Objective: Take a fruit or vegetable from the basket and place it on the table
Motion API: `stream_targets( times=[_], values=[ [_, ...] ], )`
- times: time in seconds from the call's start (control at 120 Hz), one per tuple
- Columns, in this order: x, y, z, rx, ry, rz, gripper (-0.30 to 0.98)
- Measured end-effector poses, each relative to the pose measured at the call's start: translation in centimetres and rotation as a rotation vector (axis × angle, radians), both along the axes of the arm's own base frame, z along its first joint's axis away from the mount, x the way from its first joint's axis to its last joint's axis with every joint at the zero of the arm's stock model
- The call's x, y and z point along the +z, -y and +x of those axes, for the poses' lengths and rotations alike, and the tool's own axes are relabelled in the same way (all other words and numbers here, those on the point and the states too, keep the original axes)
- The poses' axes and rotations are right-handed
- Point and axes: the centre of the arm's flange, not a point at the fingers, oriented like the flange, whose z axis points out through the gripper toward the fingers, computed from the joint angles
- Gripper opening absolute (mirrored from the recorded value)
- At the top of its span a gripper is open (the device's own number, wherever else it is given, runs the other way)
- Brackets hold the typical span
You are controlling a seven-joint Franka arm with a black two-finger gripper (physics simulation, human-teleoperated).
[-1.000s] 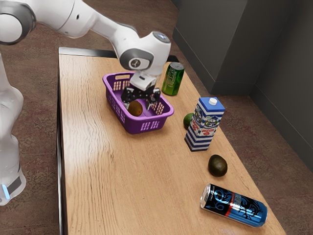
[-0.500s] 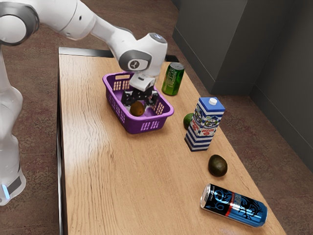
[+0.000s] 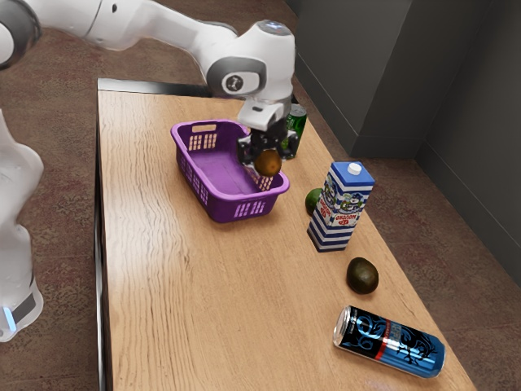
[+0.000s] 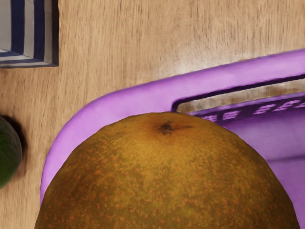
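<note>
Fruit (image 3: 269, 164), brown-orange, is gripped in the hand (image 3: 268, 158), a dark finger on either side of it, up over the purple basket (image 3: 238, 197) at the rim nearest the carton. Where exactly the fingers meet the skin is hard to make out; in the wrist view the fruit's lower part is cut off and its bulk hides a corner of the rim.

Behind the hand stands a green can (image 3: 297, 120), partly hidden. Near the basket, a green fruit (image 3: 313, 201) sits half behind the striped milk carton (image 3: 340, 208); the wrist view cuts both off. Farther out are a dark fruit (image 3: 362, 276) and a blue can (image 3: 391, 340) on its side, near the tabletop's long edge.

A broad stretch of wood on the tabletop (image 3: 191, 293) runs on the basket's other side and toward the blue can; between basket and carton the strip is narrower.

Count: three fruits, two cans, one carton, one basket.
</note>
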Motion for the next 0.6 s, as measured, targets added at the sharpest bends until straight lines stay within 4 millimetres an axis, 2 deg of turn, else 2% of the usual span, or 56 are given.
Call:
stream_targets(
  times=[0.083,0.117,0.158,0.225,0.292,0.35,0.392,0.442,0.483,0.533,0.6],
  values=[
    [1.4,7.1,0.9,-0.108,0.026,0.002,0.25],
    [1.0,9.5,1.0,-0.139,0.021,0.006,0.25],
    [-0.6,11.9,1.4,-0.162,-0.001,0.013,0.25],
    [-3.8,15.0,2.0,-0.175,-0.040,0.018,0.25],
    [-5.8,17.6,1.9,-0.187,-0.062,0.016,0.25],
    [-6.8,19.7,1.4,-0.202,-0.070,0.012,0.25],
    [-7.3,21.0,1.2,-0.204,-0.076,0.008,0.36],
    [-7.6,21.7,1.1,-0.180,-0.083,-0.020,0.46],
    [-7.7,21.2,1.3,-0.140,-0.088,-0.045,0.52],
    [-7.3,19.3,2.2,-0.074,-0.081,-0.072,0.57],
    [-4.6,15.4,4.0,0.051,-0.034,-0.109,0.61]
  ],
)
